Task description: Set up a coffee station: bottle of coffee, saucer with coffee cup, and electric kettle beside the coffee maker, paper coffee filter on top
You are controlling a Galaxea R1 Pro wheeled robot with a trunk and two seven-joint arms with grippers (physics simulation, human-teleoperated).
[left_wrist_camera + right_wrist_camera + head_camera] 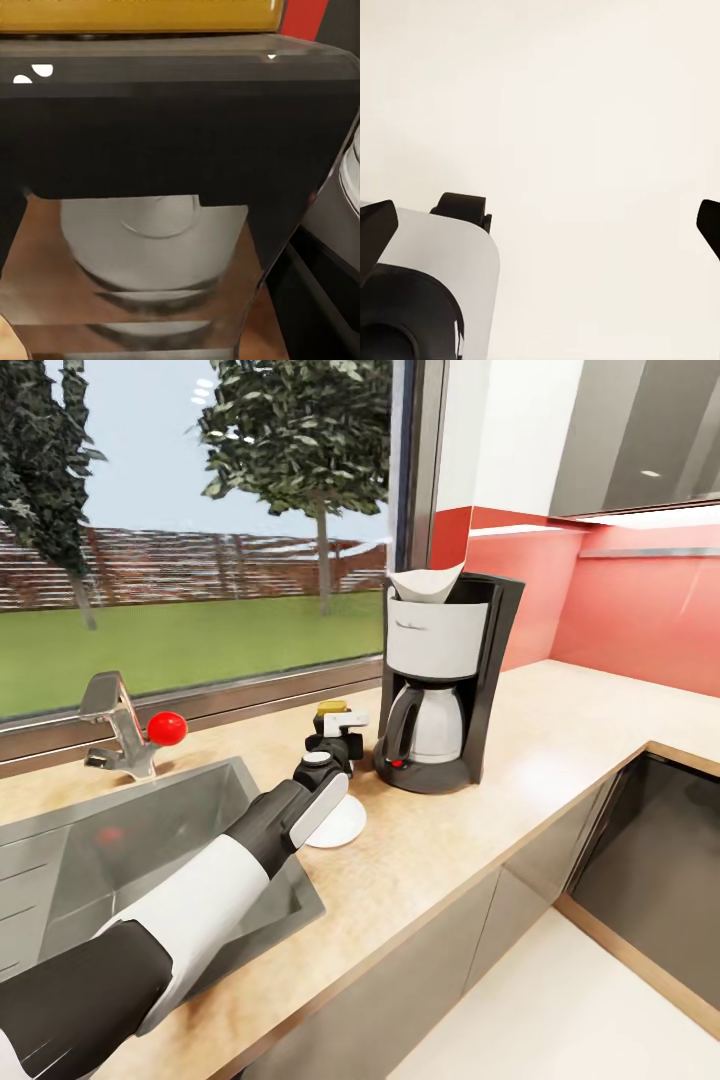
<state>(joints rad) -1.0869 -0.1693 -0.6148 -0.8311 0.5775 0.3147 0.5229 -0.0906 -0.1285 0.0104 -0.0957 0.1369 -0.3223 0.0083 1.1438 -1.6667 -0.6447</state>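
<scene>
The coffee maker stands on the kitchen countertop with the paper coffee filter on its top. Just left of it is the bottle of coffee; its yellow lid shows above my left gripper, which is at the jar's body. The left wrist view has the bottle of coffee very close, yellow lid along one edge. The fingers are hidden, so I cannot tell their state. The white saucer lies on the counter under my left wrist, with nothing on it, and the saucer also appears in the wrist view. My right gripper is open over pale floor.
The steel sink and a faucet with a red knob lie left of the arm. A window runs behind the counter. The counter turns a corner at the right, beside a dark recess. Grey wall cabinets hang above.
</scene>
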